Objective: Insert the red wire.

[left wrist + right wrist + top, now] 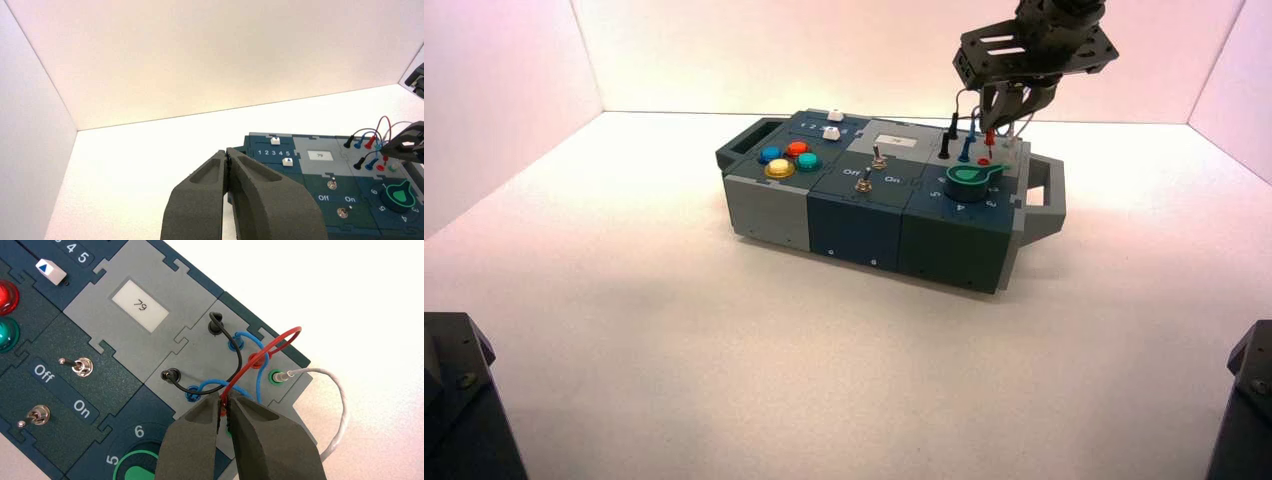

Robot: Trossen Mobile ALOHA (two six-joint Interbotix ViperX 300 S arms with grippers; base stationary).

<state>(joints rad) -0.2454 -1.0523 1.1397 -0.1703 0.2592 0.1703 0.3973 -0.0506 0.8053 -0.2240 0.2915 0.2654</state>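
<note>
Just beyond the green knob, the right gripper has its jaws closed on one plug of the red wire, close above the nearer red socket. The wire's other end sits in the red socket farther from the knob. The left gripper waits well left of the knob, jaws together.

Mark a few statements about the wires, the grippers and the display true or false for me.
1. The right gripper is closed on the red wire. True.
2. The display reads 97. False: it reads 79.
3. The black wire has both ends in sockets. True.
4. The left gripper is holding the blue wire. False: it holds nothing.
5. The knob is yellow. False: it is green.
6. One end of the red wire sits in a red socket. True.
</note>
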